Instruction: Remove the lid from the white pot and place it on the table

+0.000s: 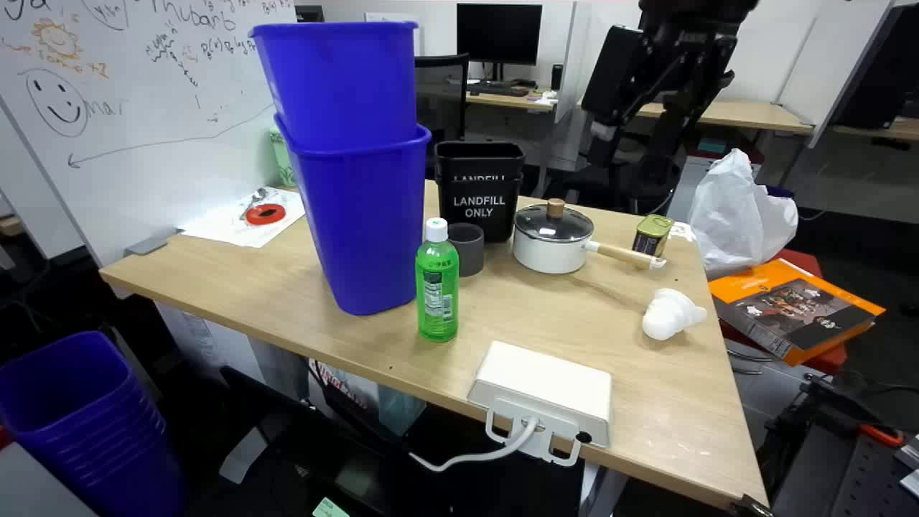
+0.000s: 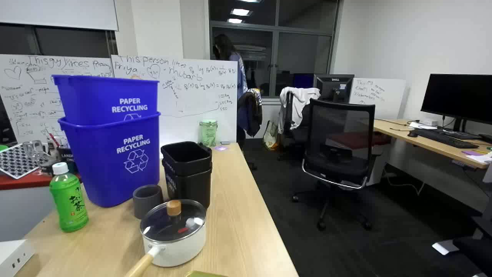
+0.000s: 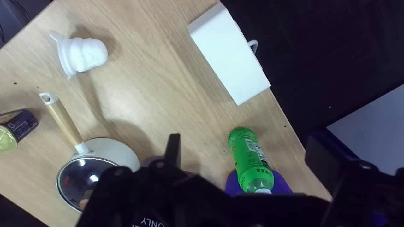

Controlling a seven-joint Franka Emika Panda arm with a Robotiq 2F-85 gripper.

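Note:
The lid, clear glass with a wooden knob, sits on the white pot in both exterior views (image 1: pixel 538 228) (image 2: pixel 159 227) and in the wrist view (image 3: pixel 77 178), where the gripper partly covers it. The white pot (image 1: pixel 549 257) (image 2: pixel 178 252) (image 3: pixel 115 151) stands upright on the table (image 1: pixel 567 316) (image 2: pixel 238 234) (image 3: pixel 151 91), its wooden handle sticking out sideways. My gripper (image 1: pixel 632 154) is raised above the table, apart from the lid and pot. In the wrist view its fingers (image 3: pixel 246 157) are wide apart with nothing held; the green bottle stands well below them.
Blue bins (image 1: pixel 359 215), black bins (image 1: pixel 479 197) and a dark grey cup (image 1: pixel 468 251) stand beside the pot. A green bottle (image 1: pixel 438 287), a small can (image 1: pixel 652 235), a white figurine (image 1: pixel 668 316) and a white box (image 1: pixel 546 384) are also on the table.

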